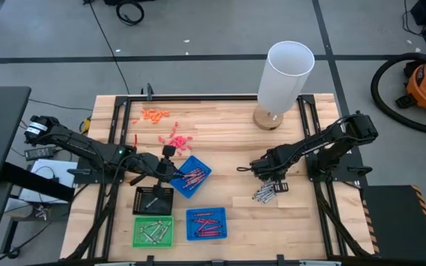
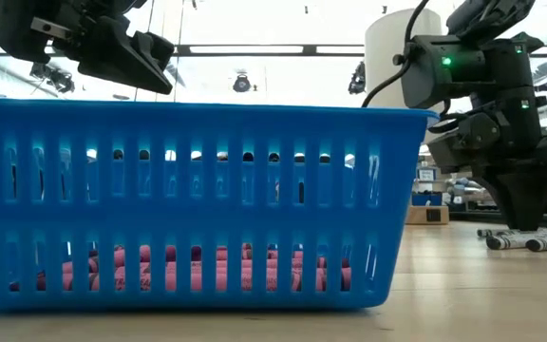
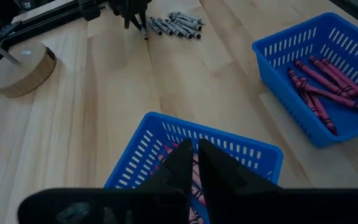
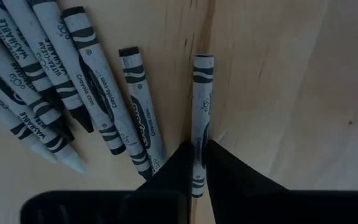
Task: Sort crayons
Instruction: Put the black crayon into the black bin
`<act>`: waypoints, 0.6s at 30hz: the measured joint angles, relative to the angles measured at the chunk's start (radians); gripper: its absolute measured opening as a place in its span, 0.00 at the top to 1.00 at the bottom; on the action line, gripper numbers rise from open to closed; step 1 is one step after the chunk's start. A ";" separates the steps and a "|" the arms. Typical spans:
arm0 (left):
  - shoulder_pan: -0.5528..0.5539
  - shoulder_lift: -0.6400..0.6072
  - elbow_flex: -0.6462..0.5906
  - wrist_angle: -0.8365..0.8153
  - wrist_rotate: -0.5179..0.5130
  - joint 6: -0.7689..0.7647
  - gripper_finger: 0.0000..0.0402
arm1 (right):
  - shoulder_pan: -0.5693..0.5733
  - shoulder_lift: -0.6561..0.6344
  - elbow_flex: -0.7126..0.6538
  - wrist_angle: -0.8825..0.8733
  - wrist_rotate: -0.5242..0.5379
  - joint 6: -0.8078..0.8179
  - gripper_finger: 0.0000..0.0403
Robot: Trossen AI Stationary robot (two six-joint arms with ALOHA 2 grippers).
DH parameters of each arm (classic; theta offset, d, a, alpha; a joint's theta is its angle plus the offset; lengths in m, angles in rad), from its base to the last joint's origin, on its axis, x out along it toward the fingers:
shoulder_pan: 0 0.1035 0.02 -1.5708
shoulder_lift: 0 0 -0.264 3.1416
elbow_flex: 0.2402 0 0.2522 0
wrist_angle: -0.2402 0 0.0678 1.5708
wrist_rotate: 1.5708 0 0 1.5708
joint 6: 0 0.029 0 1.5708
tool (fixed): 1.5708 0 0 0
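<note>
Several grey crayons (image 4: 86, 93) lie loose on the wooden table at the right (image 1: 266, 192). My right gripper (image 4: 197, 163) stands over them, pointing down, shut on one grey crayon (image 4: 201, 99) that lies a little apart from the rest. My left gripper (image 3: 191, 152) is shut and empty. It hovers above a tilted blue tray (image 3: 241, 148) at the table's middle (image 1: 191, 176). A second blue tray (image 3: 319, 81) holds several red crayons (image 3: 322, 87). In the low view that tray (image 2: 188, 209) fills the foreground. My right gripper pinches the grey crayon between its two fingers, on the wrapper toward one end (image 4: 199, 138). The fingers come from above, pointing down, and lie across the crayon. The crayon lies flat on the wood, its other end (image 4: 203, 62) sticking out ahead of the fingers.
A green tray (image 1: 154, 230) and a black tray (image 1: 154, 200) stand near the front left. Orange bits (image 1: 156, 114) and pink bits (image 1: 176, 139) lie at the far left. A tall white cylinder on a round wooden base (image 1: 287, 74) stands at the far right.
</note>
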 joint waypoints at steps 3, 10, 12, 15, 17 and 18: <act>0.000 0.000 0.000 -0.005 0.000 -0.008 0.91 | 0.000 0.000 0.000 0.003 0.020 0.006 0.91; 0.000 0.000 0.000 -0.022 0.000 -0.016 0.91 | 0.000 0.006 0.031 0.000 0.112 0.034 0.91; 0.000 0.000 0.000 -0.036 0.000 -0.017 0.91 | -0.004 0.007 0.049 0.012 0.167 0.031 0.91; 0.000 0.000 0.000 -0.042 0.000 -0.018 0.91 | -0.004 0.005 0.064 -0.002 0.192 0.017 0.91; 0.000 0.000 0.000 -0.045 0.000 -0.022 0.91 | -0.006 0.005 0.081 0.000 0.194 0.010 0.91; 0.000 0.000 0.000 -0.047 0.000 -0.027 0.91 | -0.007 0.005 0.088 0.000 0.198 0.010 0.91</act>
